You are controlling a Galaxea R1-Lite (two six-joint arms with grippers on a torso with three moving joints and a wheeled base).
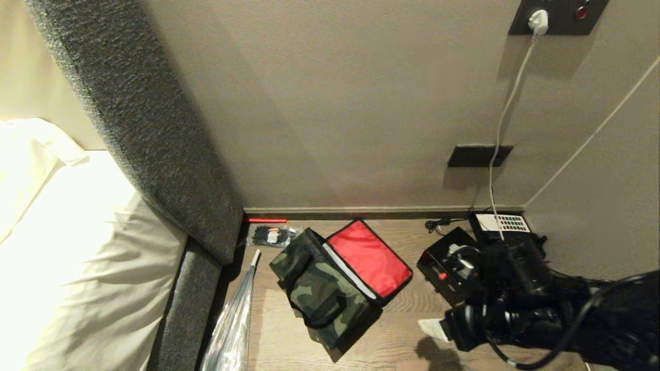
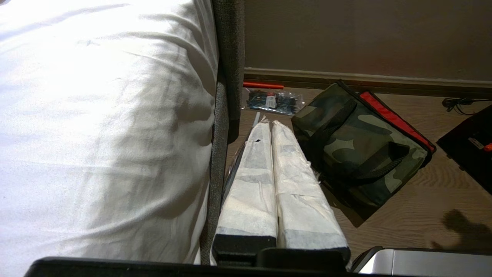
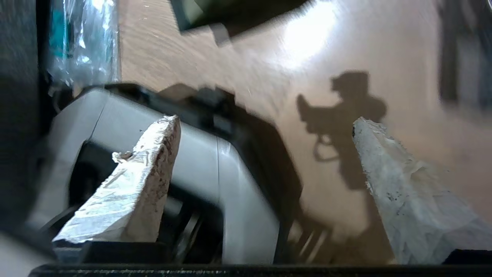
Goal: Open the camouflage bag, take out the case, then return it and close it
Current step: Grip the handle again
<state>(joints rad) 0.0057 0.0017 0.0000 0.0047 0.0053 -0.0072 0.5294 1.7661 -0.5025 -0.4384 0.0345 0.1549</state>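
The camouflage bag (image 1: 322, 288) lies on the wooden floor (image 1: 407, 330) near the foot of the wall, its lid thrown back so the red lining (image 1: 368, 257) faces up and a strip of pale inner lining shows along the mouth. The case (image 1: 444, 268) sits on the floor to the bag's right, apart from it, a small red knob visible on its black top; the right arm partly covers it. Behind the case a black telephone (image 1: 502, 224) with a white keypad rests against the wall, a white cable (image 1: 508, 111) running up to a socket. The right gripper (image 3: 265, 154) hangs over bare floor nearer the robot than the case, its taped fingers (image 3: 148, 169) spread wide with nothing between them (the wrist view is smeared). The left gripper (image 2: 271, 125) is parked beside the bed (image 2: 100, 127), its two wrapped fingers pressed together and empty. A clear packet of black items (image 1: 272, 236) lies left of the bag, by the grey upholstered bed frame (image 1: 149, 129)
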